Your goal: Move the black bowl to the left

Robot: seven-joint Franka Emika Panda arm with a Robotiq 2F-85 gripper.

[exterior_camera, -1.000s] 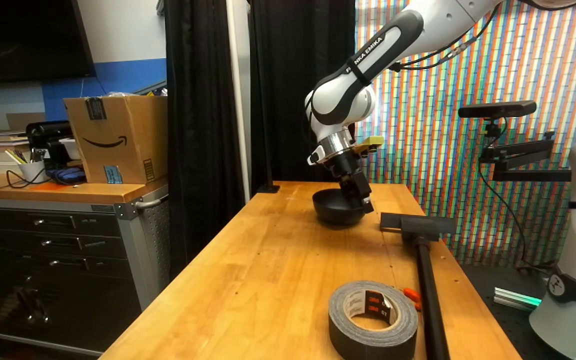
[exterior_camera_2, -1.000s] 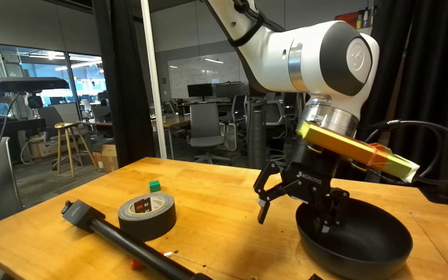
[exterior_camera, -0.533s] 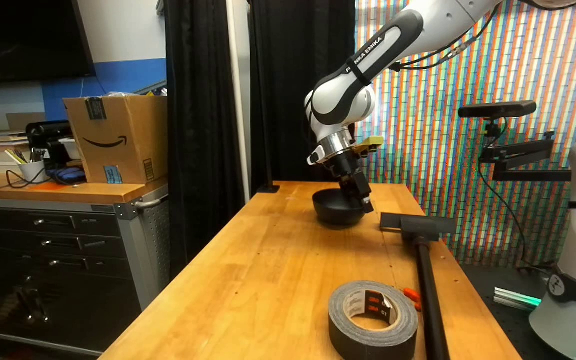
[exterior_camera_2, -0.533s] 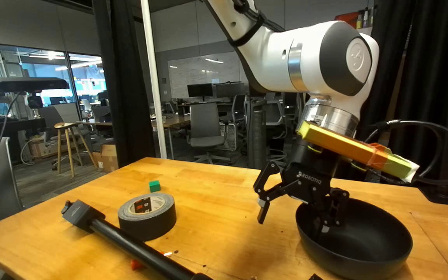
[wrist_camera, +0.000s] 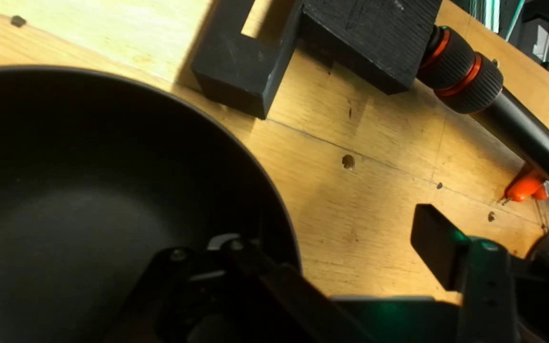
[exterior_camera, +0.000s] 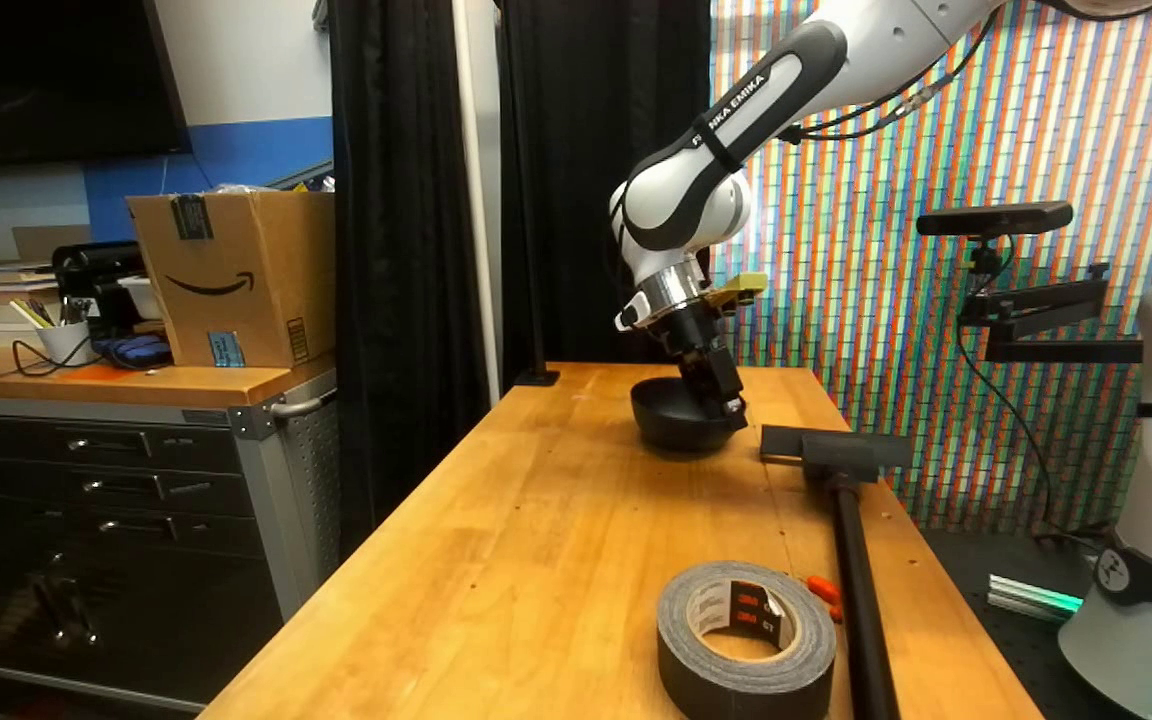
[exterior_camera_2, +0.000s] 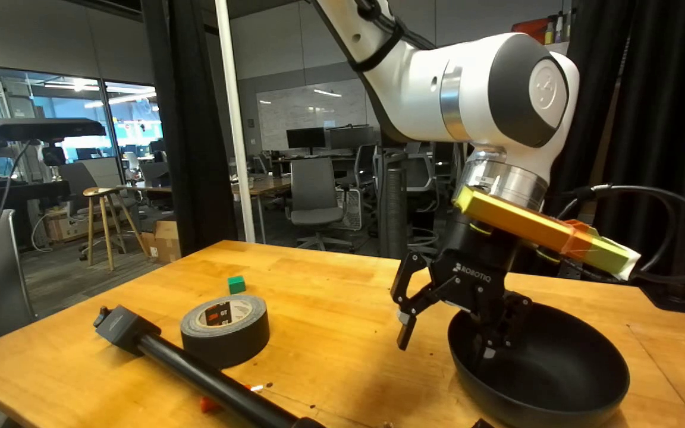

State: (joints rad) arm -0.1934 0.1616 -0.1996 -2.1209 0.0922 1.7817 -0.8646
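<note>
The Franka Emika Panda arm enters an exterior view from the upper right, slopes down over the wooden table and bends at the wrist, so that the Robotiq gripper points downward at a slant near the head of a black pole. Its jaws stand well apart, astride one wall of the black bowl: the inner finger dips inside, the outer finger hangs outside, clear of the wall. Whether the inner one touches the bowl cannot be told.

Compared with half a second ago, the two fingers are slightly closer together and the bowl sits a touch nearer the outer one; the arm above them looks unmoved.

The bowl rests open side up on the table, round, black inside and out, with a smooth, thin rim. In the wrist view its floor carries a dull grey sheen while the wall around it falls into shadow, and the gripper hides part of the rim. It lies well apart from the 3M tape roll and, smaller, the green cube.
</note>
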